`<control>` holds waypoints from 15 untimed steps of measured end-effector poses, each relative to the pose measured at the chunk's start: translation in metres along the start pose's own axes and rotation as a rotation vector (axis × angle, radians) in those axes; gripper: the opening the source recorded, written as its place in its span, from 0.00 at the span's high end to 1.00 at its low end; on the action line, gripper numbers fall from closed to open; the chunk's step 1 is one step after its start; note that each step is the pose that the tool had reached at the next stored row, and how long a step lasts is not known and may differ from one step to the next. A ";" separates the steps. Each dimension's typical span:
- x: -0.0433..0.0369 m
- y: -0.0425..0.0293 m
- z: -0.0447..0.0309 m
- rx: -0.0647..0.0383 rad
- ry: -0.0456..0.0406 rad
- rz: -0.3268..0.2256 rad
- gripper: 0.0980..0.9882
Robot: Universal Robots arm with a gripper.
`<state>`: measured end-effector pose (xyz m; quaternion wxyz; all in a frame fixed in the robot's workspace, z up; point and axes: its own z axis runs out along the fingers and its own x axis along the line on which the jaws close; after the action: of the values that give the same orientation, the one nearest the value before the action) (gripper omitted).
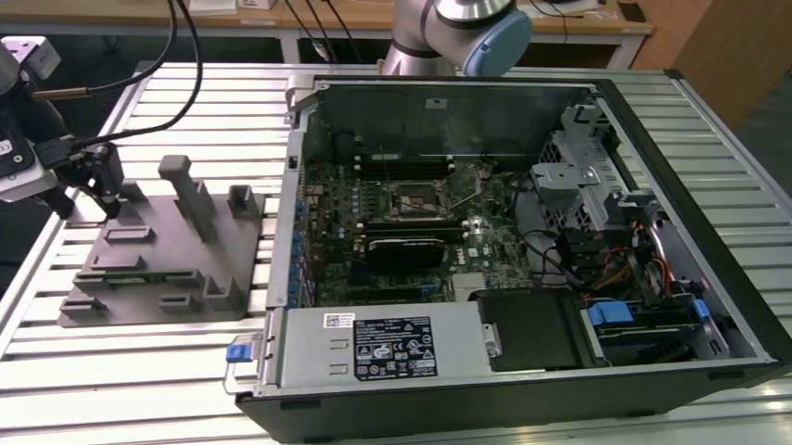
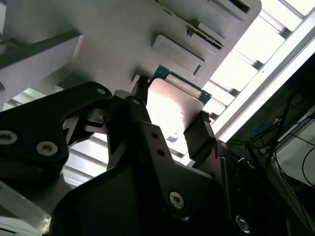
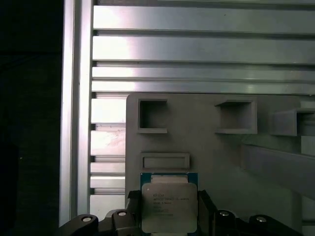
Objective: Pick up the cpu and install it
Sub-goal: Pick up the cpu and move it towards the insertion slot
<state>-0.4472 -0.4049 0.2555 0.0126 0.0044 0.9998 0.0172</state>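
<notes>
In the exterior view the claw (image 1: 89,206) stands low over the far corner of the grey fixture (image 1: 161,269), by the edge of the surface (image 1: 185,102) at the exterior view's left. In the second wrist view its fingers (image 2: 198,138), closed to chip width, appear to clamp two opposite edges of the cpu (image 2: 172,110). In the first wrist view the cpu (image 3: 169,206) is held between the fingers above the table; it is judged light, rigid and fragile underneath, so grip the side edges only.
</notes>
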 end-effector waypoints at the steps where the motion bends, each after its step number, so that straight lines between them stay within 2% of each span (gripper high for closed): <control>1: 0.0000 0.0000 -0.0014 0.000 0.0001 0.000 0.50; 15: -0.0006 0.0007 -0.0217 0.000 0.0001 0.000 0.50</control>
<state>-0.4471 -0.4050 0.2772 0.0126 0.0044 0.9998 0.0172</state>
